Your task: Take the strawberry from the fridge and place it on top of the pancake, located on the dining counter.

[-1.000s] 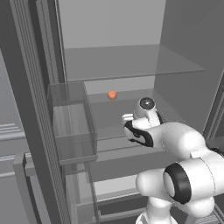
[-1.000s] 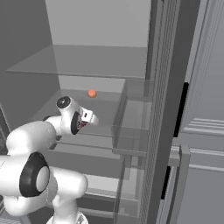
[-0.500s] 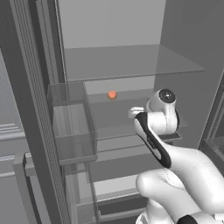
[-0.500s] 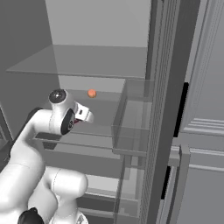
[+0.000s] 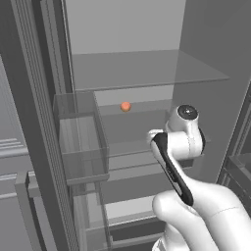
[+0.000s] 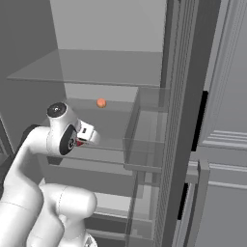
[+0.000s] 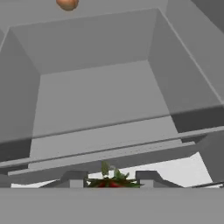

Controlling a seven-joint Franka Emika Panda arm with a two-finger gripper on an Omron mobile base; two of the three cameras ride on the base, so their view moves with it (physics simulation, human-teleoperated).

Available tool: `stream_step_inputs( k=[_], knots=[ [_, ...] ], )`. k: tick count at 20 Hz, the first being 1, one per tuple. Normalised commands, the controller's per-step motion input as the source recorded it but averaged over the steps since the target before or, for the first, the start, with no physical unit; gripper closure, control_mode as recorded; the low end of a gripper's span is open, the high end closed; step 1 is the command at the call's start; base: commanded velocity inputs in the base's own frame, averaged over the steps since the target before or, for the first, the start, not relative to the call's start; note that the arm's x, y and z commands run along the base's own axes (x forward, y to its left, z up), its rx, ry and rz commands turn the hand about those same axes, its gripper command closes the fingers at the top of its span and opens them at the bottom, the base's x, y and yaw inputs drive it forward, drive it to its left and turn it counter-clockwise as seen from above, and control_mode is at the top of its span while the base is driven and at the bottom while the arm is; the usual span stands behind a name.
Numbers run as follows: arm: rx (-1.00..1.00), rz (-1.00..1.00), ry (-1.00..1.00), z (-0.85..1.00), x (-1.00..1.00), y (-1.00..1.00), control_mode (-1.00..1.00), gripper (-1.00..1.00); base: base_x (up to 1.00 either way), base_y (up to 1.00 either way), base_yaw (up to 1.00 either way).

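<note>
My end effector (image 7: 110, 178) is closed on the strawberry (image 7: 109, 184), whose red body and green leaves sit pinched between my finger tips (image 7: 74, 177). I am inside the fridge (image 5: 211, 44), with a pale shelf (image 7: 100, 96) ahead of the end effector and a small orange ball (image 7: 67, 3) far beyond it at the back. The pancake and the dining counter lie somewhere behind me. To do this well I should keep the grip steady, back straight out level, and clear the door bin (image 6: 144, 140) beside my wrist before turning
</note>
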Motion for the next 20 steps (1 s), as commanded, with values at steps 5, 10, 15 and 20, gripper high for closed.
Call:
stream_step_inputs(
  k=[5, 10, 15, 20],
  knots=[
    [0.0, 0.0, 0.35, 0.57, -0.17, -0.06, -1.0, 1.0, 0.0, 0.0, 0.0],
    [0.0, 0.0, 0.04, 0.23, -0.7, -0.01, -1.0, 1.0, 0.0, 0.0, 0.0],
    [0.0, 0.03, -0.34, 0.0, -1.0, 0.0, -1.0, 1.0, 0.0, 0.0, 0.0],
    [0.0, 0.04, -0.29, 0.07, -0.63, -0.02, -1.0, 1.0, 0.0, 0.0, 0.0]
  ],
)
